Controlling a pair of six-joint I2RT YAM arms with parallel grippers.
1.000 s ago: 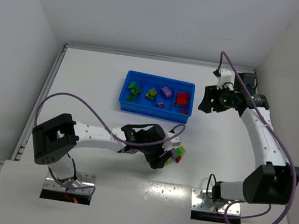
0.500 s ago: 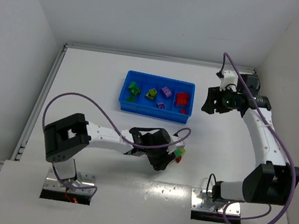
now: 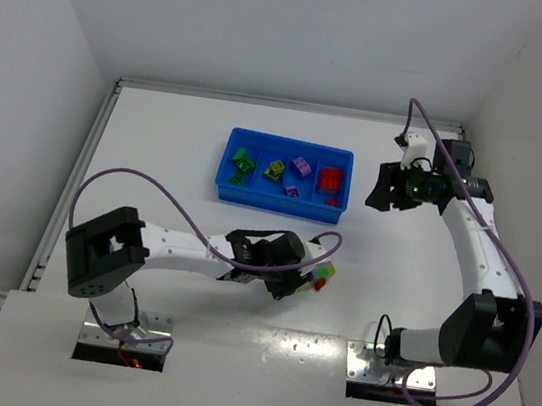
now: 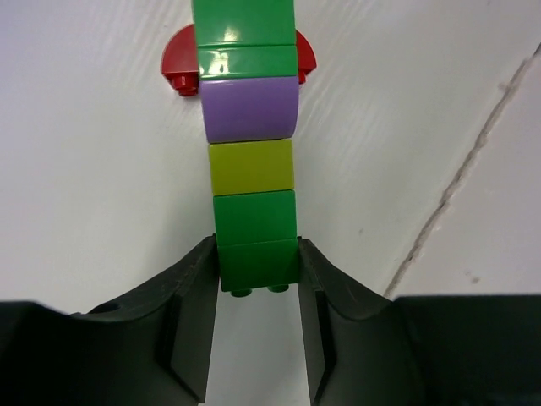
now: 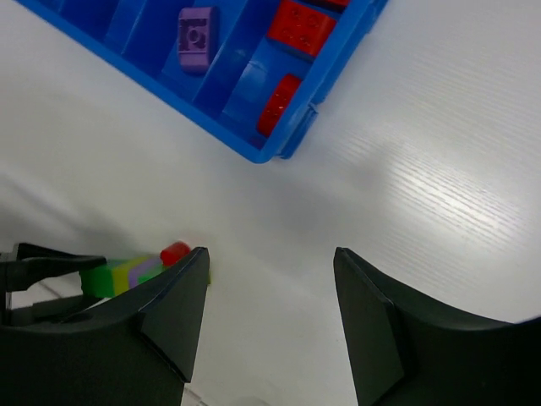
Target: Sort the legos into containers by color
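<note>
My left gripper (image 3: pixel 293 279) is shut on the green end brick of a multicolour lego stack (image 3: pixel 320 274), just over the table in front of the tray. In the left wrist view the stack (image 4: pixel 252 161) runs green, yellow-green, purple, green away from the gripper (image 4: pixel 256 271). A red rounded piece (image 4: pixel 179 68) shows behind its far part. The blue tray (image 3: pixel 281 201) holds green (image 3: pixel 242 164), yellow-green (image 3: pixel 275 169), purple (image 3: pixel 301 166) and red (image 3: pixel 331 179) legos in separate compartments. My right gripper (image 3: pixel 386 189) is open and empty, raised to the right of the tray.
The right wrist view shows the tray's corner (image 5: pixel 270 152) with red and purple bricks, and the stack (image 5: pixel 127 275) low at left beside the open gripper (image 5: pixel 269 258). White walls enclose the table on three sides.
The left arm has swung its elbow and wrist while the held stack stayed in nearly the same spot. The right gripper has dropped slightly lower.
</note>
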